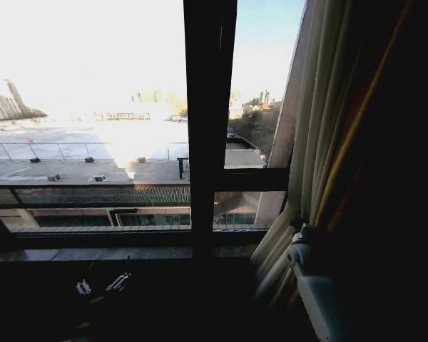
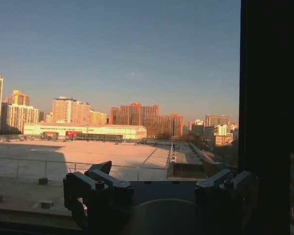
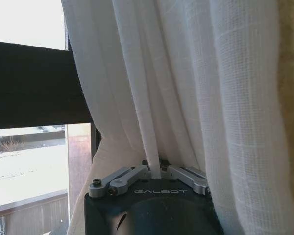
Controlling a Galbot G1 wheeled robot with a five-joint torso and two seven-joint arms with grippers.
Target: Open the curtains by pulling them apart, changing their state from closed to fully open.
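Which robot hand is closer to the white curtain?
The right one. The right hand is pinching a fold of the white curtain at the window's right side. The left hand hangs low in front of the bare glass, well away from it.

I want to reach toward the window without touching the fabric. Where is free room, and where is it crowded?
Free room lies before the glass, from the view's left edge to the black window frame bar, above the open left gripper. It is crowded at the right: the right gripper is shut on a pleat of the curtains, beside the dark drape.
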